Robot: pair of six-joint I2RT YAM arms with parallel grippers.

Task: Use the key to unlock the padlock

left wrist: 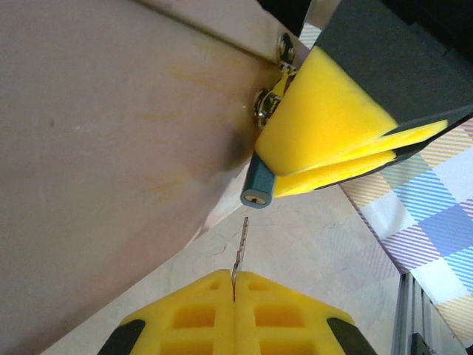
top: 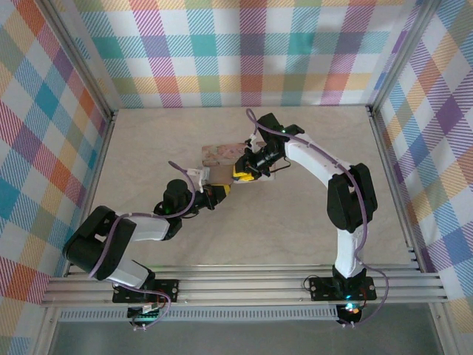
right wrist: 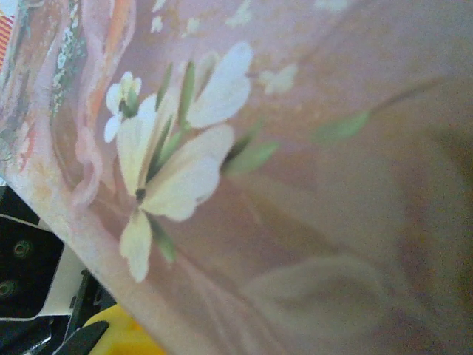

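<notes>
The counter (top: 148,148) is a pale beige surface enclosed by plaid walls (top: 236,52). A pink tin (top: 222,153) with a floral picture lies near the centre of the counter, and both arms reach in to its near edge. In the right wrist view the tin's lid (right wrist: 295,185) is very close to the camera, showing cream petals and green leaves on pink. In the left wrist view the tin's plain side (left wrist: 111,148) occupies the left half, with silver metal fittings (left wrist: 266,103) at its edge. The right gripper (top: 242,174) is positioned at the middle of the tin's near side, and its yellow fingers (left wrist: 332,126) are closed on the padlock (left wrist: 259,185). The padlock is a small blue-green body held off the counter, just beside the tin's fittings; only its lower end projects from the fingers, with the keyhole face turned toward the left gripper. Its shackle is hidden behind the fingers. The left gripper (left wrist: 234,281) is positioned directly opposite, its yellow fingers pressed together and clamping the key (left wrist: 239,248). The key is a thin grey blade standing out of the fingertips, pointed at the keyhole. Its tip is just short of the keyhole face, with a small gap visible between them
</notes>
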